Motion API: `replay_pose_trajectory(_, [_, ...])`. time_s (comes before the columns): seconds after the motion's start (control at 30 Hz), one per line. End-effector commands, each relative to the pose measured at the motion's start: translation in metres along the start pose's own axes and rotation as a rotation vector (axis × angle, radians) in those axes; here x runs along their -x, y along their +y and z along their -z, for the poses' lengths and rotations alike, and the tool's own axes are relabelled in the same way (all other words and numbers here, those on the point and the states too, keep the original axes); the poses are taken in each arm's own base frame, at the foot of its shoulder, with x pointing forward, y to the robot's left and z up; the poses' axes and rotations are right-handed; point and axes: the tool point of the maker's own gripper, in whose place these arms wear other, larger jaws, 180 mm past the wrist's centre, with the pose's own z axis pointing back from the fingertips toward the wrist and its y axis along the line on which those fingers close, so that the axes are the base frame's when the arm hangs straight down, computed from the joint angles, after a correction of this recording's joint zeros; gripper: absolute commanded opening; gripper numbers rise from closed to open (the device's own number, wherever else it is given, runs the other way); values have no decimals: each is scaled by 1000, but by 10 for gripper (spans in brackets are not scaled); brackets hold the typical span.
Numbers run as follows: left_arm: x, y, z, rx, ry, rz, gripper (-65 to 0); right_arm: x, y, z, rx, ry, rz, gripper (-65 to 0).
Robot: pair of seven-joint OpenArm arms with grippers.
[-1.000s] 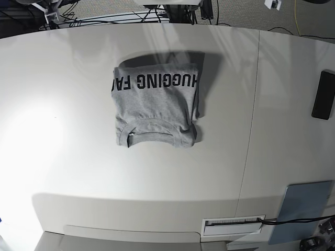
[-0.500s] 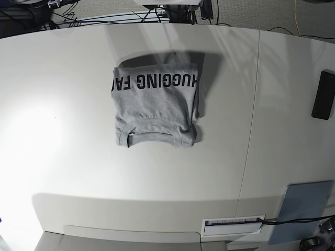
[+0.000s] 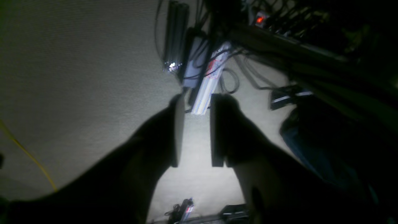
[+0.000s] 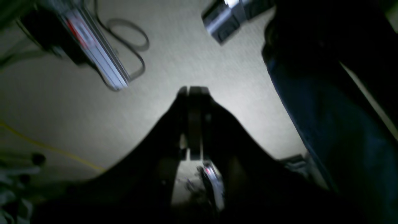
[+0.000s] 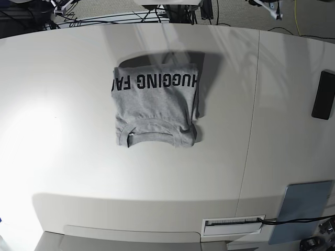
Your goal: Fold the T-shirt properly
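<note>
The grey T-shirt (image 5: 155, 105) is lying folded in a neat square on the white table (image 5: 63, 130). Farther back, over the floor, the left gripper (image 3: 194, 130) is hanging open, and the right gripper (image 4: 188, 123) is squeezing shut on nothing.

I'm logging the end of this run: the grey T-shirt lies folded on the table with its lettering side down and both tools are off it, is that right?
Not quite. The base view shows the T-shirt folded on the table with its black lettering facing up, not down. The rest holds: the left tool and right tool are both away from it, over the floor in their wrist views.
</note>
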Motion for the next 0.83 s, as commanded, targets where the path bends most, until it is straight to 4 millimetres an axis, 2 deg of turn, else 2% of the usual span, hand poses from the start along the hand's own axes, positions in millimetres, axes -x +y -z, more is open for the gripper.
replay_pose_trajectory(0.0, [-6, 2, 1, -11, -1, 32, -486, -3, -3, 2, 3, -12, 9, -650])
replay_pose_trajectory(0.1, [-18, -16, 17, -34, -19, 128, -486, -4, 17, 15, -38, -6, 56, -650])
replay_pose_trajectory(0.17, [-17, -30, 29, -57, 0, 185, -486, -7, 29, 21, -60, 2, 75, -650])
replay_pose_trajectory(0.33, [-6, -85, 54, -21, -17, 198, -486, -24, 51, 29, -91, -6, 72, -650])
replay_pose_trajectory(0.47, [4, -113, 66, -17, -36, 231, -486, -31, 59, 30, -103, -24, 71, -650])
replay_pose_trajectory(0.6, [10, -126, 69, 1, -31, 225, -486, -32, 55, 30, -97, -29, 69, -650])
replay_pose_trajectory(0.8, [9, -124, 69, -4, -29, 226, -486, -36, 54, 29, -93, -47, 70, -650])
